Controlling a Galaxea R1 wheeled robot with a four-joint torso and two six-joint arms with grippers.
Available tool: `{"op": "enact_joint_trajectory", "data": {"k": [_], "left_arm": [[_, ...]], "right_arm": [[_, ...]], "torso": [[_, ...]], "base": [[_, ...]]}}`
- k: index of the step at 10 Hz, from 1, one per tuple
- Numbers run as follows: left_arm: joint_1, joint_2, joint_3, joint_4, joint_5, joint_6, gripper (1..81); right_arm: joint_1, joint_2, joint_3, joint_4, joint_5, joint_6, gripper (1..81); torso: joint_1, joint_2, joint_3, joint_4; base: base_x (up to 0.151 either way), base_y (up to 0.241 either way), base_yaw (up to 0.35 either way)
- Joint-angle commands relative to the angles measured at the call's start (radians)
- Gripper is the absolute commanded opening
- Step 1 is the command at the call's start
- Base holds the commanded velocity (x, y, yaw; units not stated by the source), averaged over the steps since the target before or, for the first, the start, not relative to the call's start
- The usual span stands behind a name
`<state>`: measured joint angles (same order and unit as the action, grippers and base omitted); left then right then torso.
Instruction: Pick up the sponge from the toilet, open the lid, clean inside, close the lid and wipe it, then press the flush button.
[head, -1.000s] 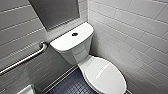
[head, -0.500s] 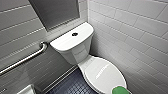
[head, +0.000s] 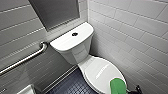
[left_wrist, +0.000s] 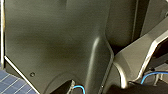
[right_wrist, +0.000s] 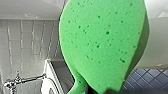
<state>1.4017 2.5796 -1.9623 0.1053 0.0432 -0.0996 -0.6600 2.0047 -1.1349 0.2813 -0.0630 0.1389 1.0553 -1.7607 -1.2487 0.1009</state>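
Sponge (head: 118, 86): I am seeing it at the front edge of the lid (head: 103, 72), which is lying shut.
Right gripper (right_wrist: 100, 91): I am reading it as clamping the sponge's narrow waist.
Toilet (head: 80, 53): standing in the tiled corner.
Flush button (head: 74, 34): sitting on the tank top.
Grab bar (head: 25, 59): running along the left wall.

Head camera looks down from high on toilet (head: 75, 47); right wrist camera sits close against sponge (right_wrist: 105, 42), shared by both.
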Motion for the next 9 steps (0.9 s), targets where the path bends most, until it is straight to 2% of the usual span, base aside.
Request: {"op": "enact_joint_trajectory", "data": {"k": [1,3,5,9], "left_arm": [[0.013,0.068,-0.107,-0.035,0.060,0.037,81.1],[0.012,0.079,-0.089,0.017,0.058,0.056,81.1],[0.012,0.076,-0.063,0.048,0.057,0.055,81.1],[0.015,0.077,-0.064,0.047,0.057,0.055,81.1]], "right_arm": [[0.177,-0.024,-0.058,0.033,-0.118,-0.001,1.0],[0.246,0.022,-0.128,0.036,-0.156,0.005,1.0],[0.309,0.122,-0.266,0.038,-0.199,0.089,1.0],[0.417,0.311,-0.410,0.038,-0.235,0.194,1.0]], "torso": [[0.000,0.000,0.000,0.000],[0.000,0.000,0.000,0.000],[0.000,0.000,0.000,0.000],[0.000,0.000,0.000,0.000]], "base": [[0.000,0.000,0.000],[0.000,0.000,0.000],[0.000,0.000,0.000],[0.000,0.000,0.000]]}}
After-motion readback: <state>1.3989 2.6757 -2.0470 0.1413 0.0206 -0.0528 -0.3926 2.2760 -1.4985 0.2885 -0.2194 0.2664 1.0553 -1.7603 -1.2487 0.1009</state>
